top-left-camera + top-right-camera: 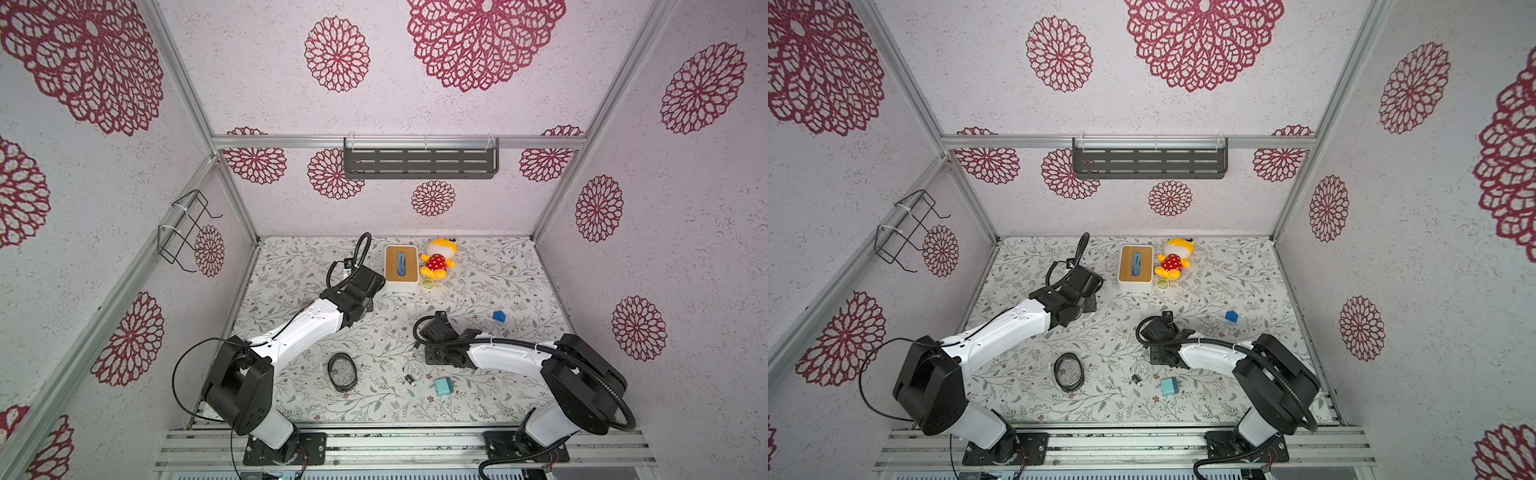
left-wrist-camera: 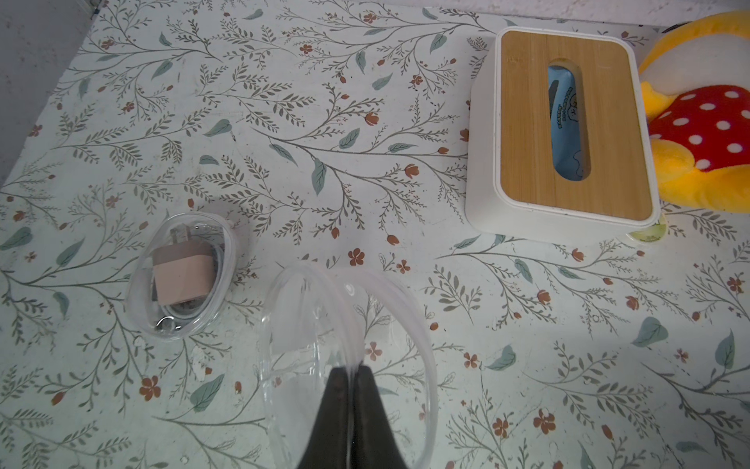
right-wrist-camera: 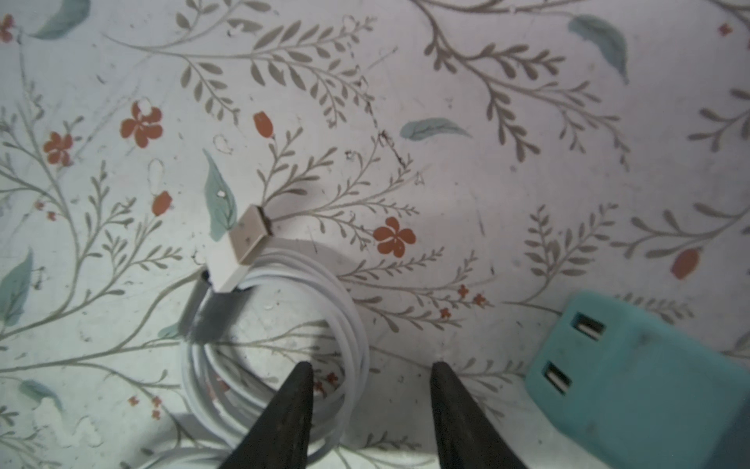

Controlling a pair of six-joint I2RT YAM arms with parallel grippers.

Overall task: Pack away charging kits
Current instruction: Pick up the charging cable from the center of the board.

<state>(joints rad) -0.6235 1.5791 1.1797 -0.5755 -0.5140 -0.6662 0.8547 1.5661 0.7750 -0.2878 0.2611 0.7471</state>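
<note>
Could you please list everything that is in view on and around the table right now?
teal plug adapter: 1, teal, front of table, beside the cable
coiled cable: 1, white, below the right gripper
pink plug adapter: 1, pale pink, inside the clear oval case
clear oval case: 1, transparent, near the left arm
clear shell: 1, transparent, in the left gripper
dark-rimmed case: 1, clear, front, between the arms
box with wooden lid: 1, white, back of table
plush toy: 1, yellow and red, beside the box
round disc: 1, green, by the box
block: 1, dark blue, right side
shelf: 1, grey, back wall
wire rack: 1, black, left wall
left gripper: shut on the shell
right gripper: open
</note>
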